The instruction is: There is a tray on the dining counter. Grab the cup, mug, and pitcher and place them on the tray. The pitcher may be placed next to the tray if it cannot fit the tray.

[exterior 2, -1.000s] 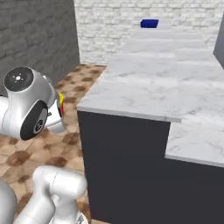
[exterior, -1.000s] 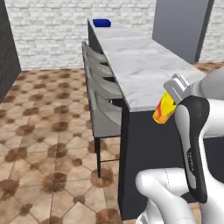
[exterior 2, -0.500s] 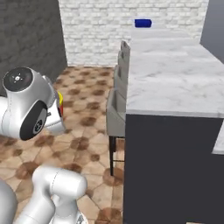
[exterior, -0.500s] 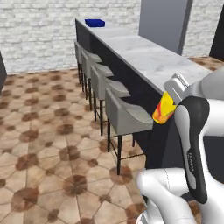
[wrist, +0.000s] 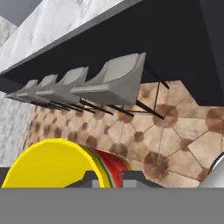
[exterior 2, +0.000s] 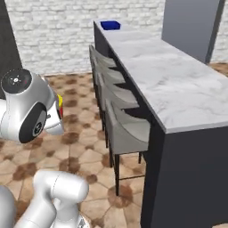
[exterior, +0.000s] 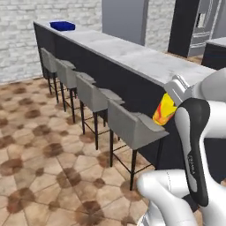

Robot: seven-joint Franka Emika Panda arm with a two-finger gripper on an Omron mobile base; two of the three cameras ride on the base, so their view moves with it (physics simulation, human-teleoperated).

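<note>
My gripper (exterior: 167,102) is shut on the cup (exterior: 163,110), a yellow tumbler with red-orange swirls, held up beside my white arm. In the hand view the cup (wrist: 57,165) sits low at the left, between the dark fingertips (wrist: 131,177). A sliver of the cup (exterior 2: 59,107) peeks out behind the arm in the right base view. The dark blue tray (exterior: 62,25) lies at the far end of the dining counter (exterior: 132,57), well away from the gripper; the right base view also shows the tray (exterior 2: 110,25) on the dining counter (exterior 2: 164,80). The mug and pitcher are out of view.
A row of grey stools (exterior: 132,126) lines the counter's near side, seen also as stools (exterior 2: 127,129) and stools (wrist: 113,83). Brown tiled floor (exterior: 39,154) spreads to the left. A white brick wall (exterior 2: 53,35) closes the far end; tall dark cabinets (exterior: 194,26) stand behind the counter.
The whole picture has shifted: the base has moved and turned, so the counter's long stool side now runs ahead. The cup stays in the shut gripper.
</note>
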